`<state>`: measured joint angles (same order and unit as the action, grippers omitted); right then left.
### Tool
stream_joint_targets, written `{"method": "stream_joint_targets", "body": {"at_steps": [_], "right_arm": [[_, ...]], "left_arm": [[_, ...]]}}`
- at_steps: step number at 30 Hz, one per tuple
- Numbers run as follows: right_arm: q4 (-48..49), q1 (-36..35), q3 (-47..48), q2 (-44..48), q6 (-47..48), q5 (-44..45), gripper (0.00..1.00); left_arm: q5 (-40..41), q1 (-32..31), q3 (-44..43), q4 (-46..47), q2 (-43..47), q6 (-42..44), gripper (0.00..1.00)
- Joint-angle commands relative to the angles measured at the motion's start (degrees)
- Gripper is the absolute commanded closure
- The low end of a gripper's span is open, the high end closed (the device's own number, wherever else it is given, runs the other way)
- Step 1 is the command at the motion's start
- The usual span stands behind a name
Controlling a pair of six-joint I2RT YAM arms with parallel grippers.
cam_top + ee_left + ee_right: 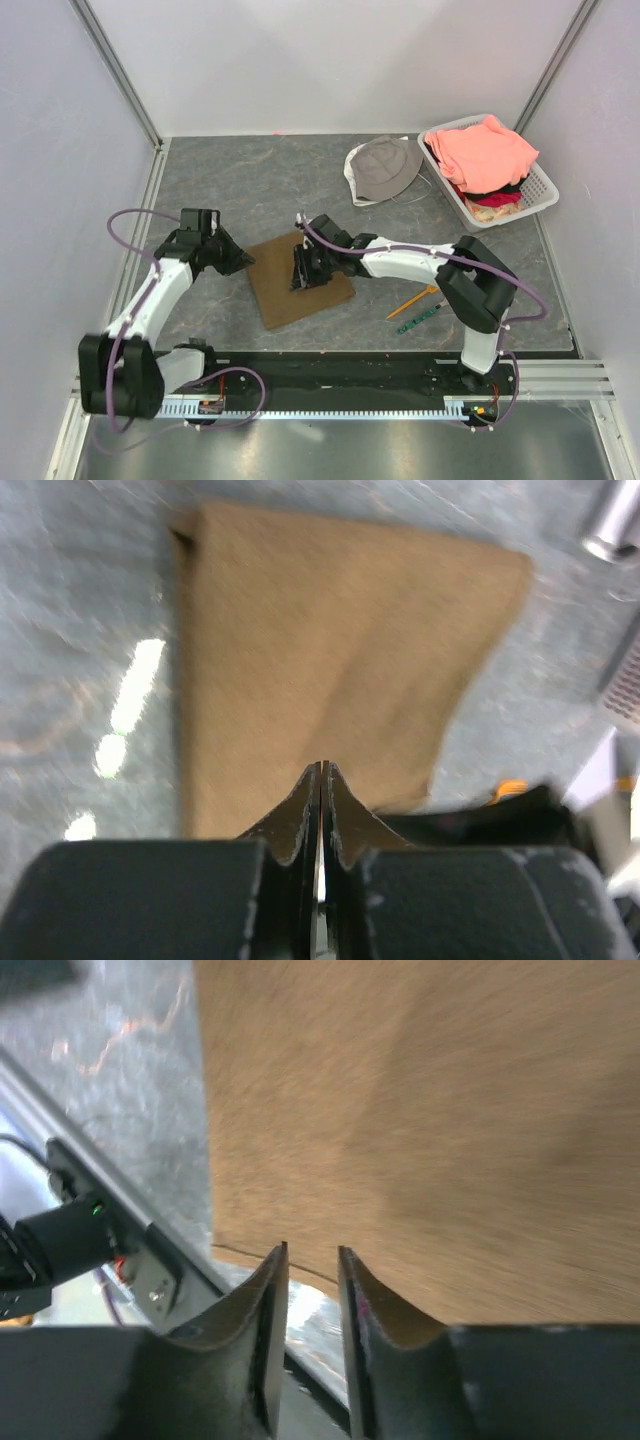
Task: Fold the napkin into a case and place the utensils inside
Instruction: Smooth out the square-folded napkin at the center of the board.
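- the napkin (295,305) is lying flat mid-table (230,180), folded into a brown rectangle and sitting at a bit of an angle
- left gripper (320,772) is right at the napkin's left edge with its fingers clenched together, just a hairline slit between them; can't tell if any cloth is pinched in there
- right gripper (312,1255) is down over the napkin's middle with its fingers slightly parted, and nothing looks caught between them
- the utensils are off to the right of the napkin, not touching it: the orange fork (413,302) and the green patterned utensil (420,318) lie side by side
- back right there's a grey bucket hat (385,170) next to a white basket (540,190) heaped with salmon-pink clothes (485,150)
- both wrist views are blurry, no lettering readable
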<state>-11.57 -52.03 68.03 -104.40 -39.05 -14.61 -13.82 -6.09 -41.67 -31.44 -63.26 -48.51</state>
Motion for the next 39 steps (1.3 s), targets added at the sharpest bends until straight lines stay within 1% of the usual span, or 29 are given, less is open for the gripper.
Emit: {"method": "stream_joint_targets", "body": {"at_steps": [1, 4, 12, 18, 19, 20, 26, 29, 33, 39], "right_arm": [[9.1, -3.2, 0.7, -3.8, -6.7, -6.0, 0.72], [11.1, -5.0, 1.1, -5.4, -7.9, -7.4, 0.78], [18.5, -7.3, 0.7, -8.9, -11.1, -10.9, 0.87], [20.3, -8.2, 0.3, -11.2, -11.8, -11.3, 0.89], [20.4, -8.2, 0.0, -11.5, -11.9, -11.3, 0.89], [21.0, -8.2, -0.9, -11.8, -12.0, -11.4, 0.89], [23.3, -8.5, -3.5, -13.5, -12.5, -11.5, 0.91], [21.9, -8.4, -3.0, -13.5, -11.4, -10.7, 0.92], [18.5, -8.4, -1.3, -11.6, -9.8, -9.5, 0.92], [17.1, -8.8, 0.5, -9.6, -9.5, -9.2, 0.92]], "left_arm": [[-6.2, 3.9, -4.3, 5.9, -9.9, 7.5, 0.97], [-6.6, 5.9, -6.0, 8.2, -14.4, 7.8, 0.98], [-4.3, 6.0, -8.1, 9.9, -21.6, 8.2, 0.98], [-1.1, 6.0, -7.5, 10.4, -26.5, 9.0, 0.98], [-0.5, 7.6, -7.8, 10.4, -27.2, 9.1, 0.98], [0.7, 7.7, -7.8, 10.6, -27.8, 9.3, 0.98], [1.1, 8.0, -9.5, 11.3, -32.5, 10.2, 0.98], [0.1, 7.9, -9.6, 11.2, -32.0, 10.1, 0.98], [-0.5, 8.0, -9.0, 10.6, -28.2, 9.8, 0.98], [0.2, 9.0, -9.7, 9.4, -25.8, 10.0, 0.98]]}}
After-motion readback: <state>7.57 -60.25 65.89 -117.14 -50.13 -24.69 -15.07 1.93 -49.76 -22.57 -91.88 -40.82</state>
